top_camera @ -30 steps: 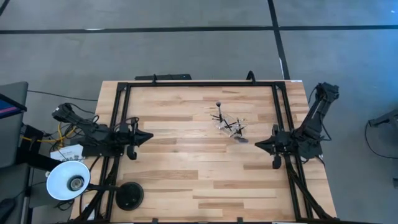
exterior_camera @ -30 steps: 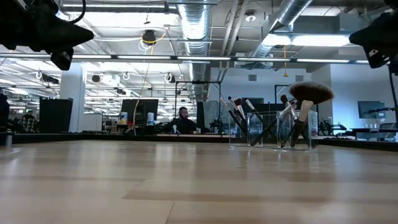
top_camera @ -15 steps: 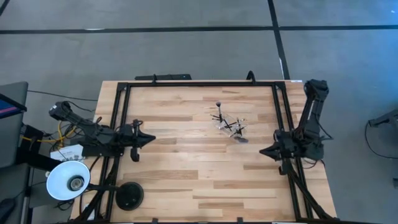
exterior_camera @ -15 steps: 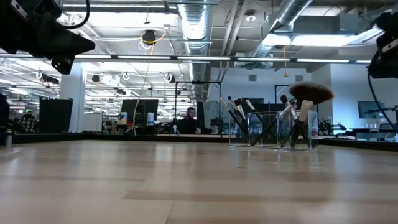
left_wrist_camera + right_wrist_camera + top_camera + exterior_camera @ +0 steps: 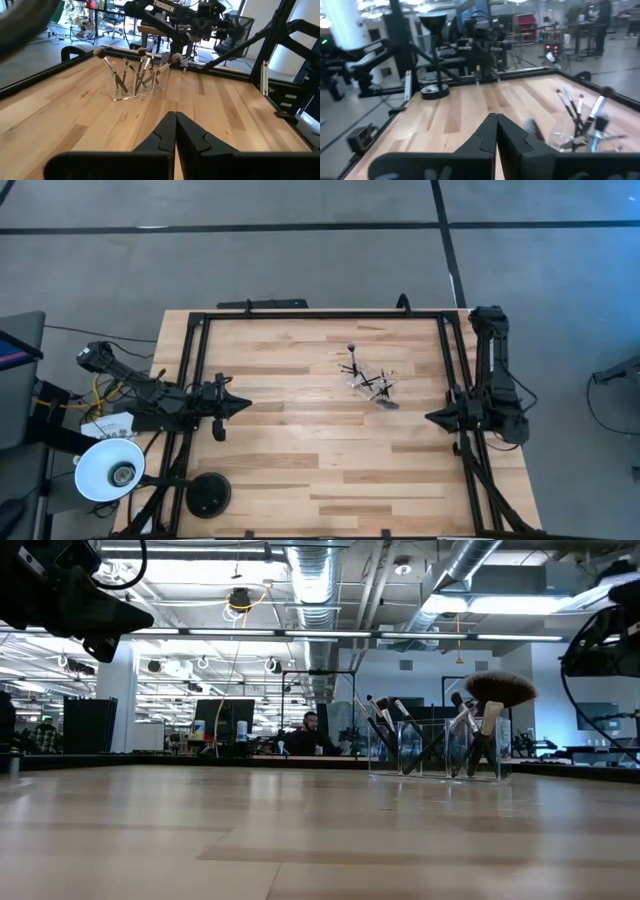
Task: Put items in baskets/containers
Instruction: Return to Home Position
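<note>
A clear holder (image 5: 370,383) stands on the table right of centre, with several dark-handled makeup brushes (image 5: 385,730) sticking up out of it, bristles up. One wide fan-headed brush (image 5: 498,690) rises at its right end in the low view. The left wrist view shows the holder (image 5: 138,87) ahead; the right wrist view shows it (image 5: 570,135) close by. My left gripper (image 5: 245,405) hovers shut over the table's left edge. My right gripper (image 5: 430,418) hovers shut over the right edge. Neither touches anything.
A black frame rail (image 5: 320,315) runs around the tabletop. A white round lamp shade (image 5: 108,470) and its black round base (image 5: 208,495) sit at the near left corner. Bare wood lies between both grippers and the holder. A person (image 5: 312,735) sits far off in the room.
My right arm has drawn back toward the table's right edge, its gripper shifting slightly right and its elbow swinging toward the far side. My left gripper has dipped a little. The holder and brushes have stayed put.
</note>
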Robot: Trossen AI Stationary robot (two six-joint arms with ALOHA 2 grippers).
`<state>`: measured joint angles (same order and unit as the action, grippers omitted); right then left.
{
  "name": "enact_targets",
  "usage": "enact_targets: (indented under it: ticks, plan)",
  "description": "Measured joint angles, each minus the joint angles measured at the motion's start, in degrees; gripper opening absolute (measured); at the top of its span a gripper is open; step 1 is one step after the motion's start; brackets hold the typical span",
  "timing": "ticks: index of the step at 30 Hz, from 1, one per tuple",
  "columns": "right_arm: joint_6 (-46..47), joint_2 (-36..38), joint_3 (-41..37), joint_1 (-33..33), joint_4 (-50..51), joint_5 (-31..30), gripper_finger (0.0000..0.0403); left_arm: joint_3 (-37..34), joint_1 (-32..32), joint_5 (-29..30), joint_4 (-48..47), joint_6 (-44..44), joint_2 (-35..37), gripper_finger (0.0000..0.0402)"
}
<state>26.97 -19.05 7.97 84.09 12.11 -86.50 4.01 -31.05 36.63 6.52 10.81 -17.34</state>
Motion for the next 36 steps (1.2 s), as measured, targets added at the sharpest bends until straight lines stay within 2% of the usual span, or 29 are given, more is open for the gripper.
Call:
enact_targets:
  ticks: [4, 7, 27, 33, 36]
  plan:
    - [15.2, 0.0, 0.0, -0.1, 11.6, -1.2, 0.0000, 0.0, 0.0, 0.0, 0.0, 0.0, 0.0, 0.0006]
    - [21.1, -0.1, 0.0, -0.1, 15.9, -1.6, 0.0001, 0.0, 0.0, 0.0, 0.0, 0.0, 0.0, 0.0006]
    - [19.6, -0.1, 0.0, -0.1, 15.7, -2.0, 0.0001, 0.0, 0.0, 0.0, 0.4, 0.0, 0.0, 0.0006]
    - [22.4, -0.1, 0.0, -0.6, 15.2, -1.2, 0.0000, 0.0, 0.0, 0.0, 0.4, 0.0, 0.0, 0.0006]
    - [19.1, -0.1, 0.0, -0.6, 12.4, -0.7, 0.0000, 0.0, 0.0, 0.0, 0.5, 0.0, 0.0, 0.0006]
